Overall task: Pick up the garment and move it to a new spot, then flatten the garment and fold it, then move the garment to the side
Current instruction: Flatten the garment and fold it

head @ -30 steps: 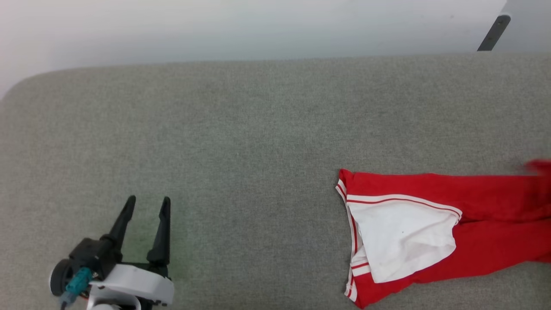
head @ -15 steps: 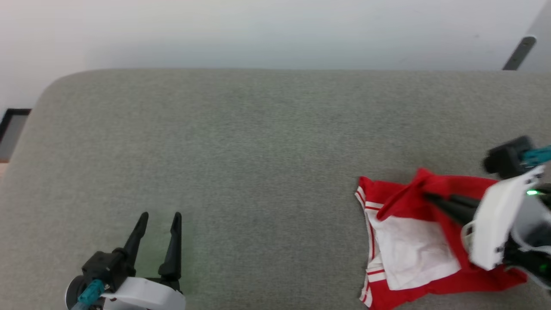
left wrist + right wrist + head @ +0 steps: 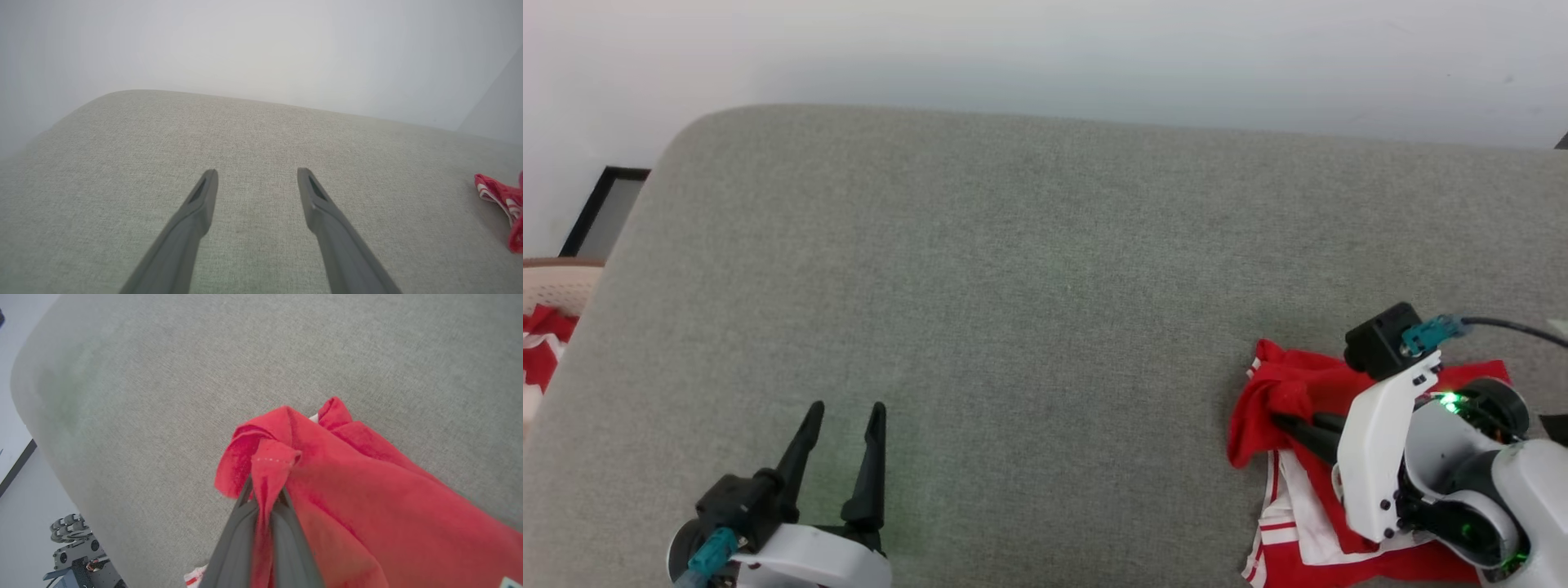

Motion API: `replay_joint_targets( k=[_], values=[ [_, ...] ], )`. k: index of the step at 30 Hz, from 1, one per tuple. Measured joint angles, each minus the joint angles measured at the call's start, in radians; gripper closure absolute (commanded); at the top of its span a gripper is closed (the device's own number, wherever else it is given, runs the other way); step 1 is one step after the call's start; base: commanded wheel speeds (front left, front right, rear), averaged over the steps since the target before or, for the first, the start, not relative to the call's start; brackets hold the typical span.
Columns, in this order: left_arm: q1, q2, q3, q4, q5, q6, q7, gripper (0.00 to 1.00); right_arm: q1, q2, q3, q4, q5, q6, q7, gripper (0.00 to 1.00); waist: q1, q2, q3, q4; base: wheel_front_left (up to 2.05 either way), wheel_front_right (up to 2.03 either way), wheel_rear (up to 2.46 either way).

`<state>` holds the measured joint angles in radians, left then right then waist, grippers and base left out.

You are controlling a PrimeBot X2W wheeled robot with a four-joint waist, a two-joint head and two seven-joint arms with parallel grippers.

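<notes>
item: garment (image 3: 1282, 392) (image 3: 367, 490), red with white sleeve cloth and red-and-white striped trim, bunched in a heap at the near right of the grey fabric counter (image 3: 1029, 269); 1 red fold is raised off the heap, the rest lies on the counter beside and under the right arm. right gripper (image 3: 1290, 420) (image 3: 265, 494): jaws pressed together on that raised fold, the cloth pinched between the 2 dark fingers (image 3: 231, 547) and spilling over their tips. left gripper (image 3: 847, 406) (image 3: 256, 171): near left, well apart from the garment, jaws spread wide over bare counter, pointing toward the white wall (image 3: 1045, 49). beyond the counter's left edge: pale basket (image 3: 560, 282) holding red-and-white cloth (image 3: 539, 351); dark-framed panel (image 3: 605, 208) against the wall.
</notes>
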<state>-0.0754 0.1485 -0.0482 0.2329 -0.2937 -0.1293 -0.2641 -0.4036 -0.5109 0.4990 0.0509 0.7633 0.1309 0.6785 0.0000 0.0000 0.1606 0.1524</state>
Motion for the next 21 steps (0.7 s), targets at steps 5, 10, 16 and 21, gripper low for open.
replay_joint_targets(
  k=[5,10,16,21],
  values=[
    [-0.004,-0.002,-0.002,0.004,-0.003,0.0,0.0,0.0,0.0,0.007,0.039,0.063,-0.016,0.0,-0.044,1.0,0.0,0.0,0.011,0.002,0.0,0.0,0.0],
    [-0.012,0.002,-0.007,0.011,-0.005,0.0,0.0,0.0,-0.011,0.021,0.079,0.113,0.001,0.0,-0.092,0.87,0.0,0.0,0.004,-0.01,0.0,0.0,0.0],
    [-0.012,0.021,-0.012,0.033,-0.013,0.0,0.0,0.0,-0.046,0.026,0.123,0.141,0.043,0.0,-0.165,0.0,0.0,0.0,-0.023,-0.03,0.0,0.0,0.0],
    [-0.004,0.039,-0.012,0.044,-0.017,0.0,0.0,0.0,-0.066,0.001,0.131,0.146,0.073,0.0,-0.236,0.0,0.0,0.0,-0.055,-0.056,0.0,0.0,0.0]
  ],
)
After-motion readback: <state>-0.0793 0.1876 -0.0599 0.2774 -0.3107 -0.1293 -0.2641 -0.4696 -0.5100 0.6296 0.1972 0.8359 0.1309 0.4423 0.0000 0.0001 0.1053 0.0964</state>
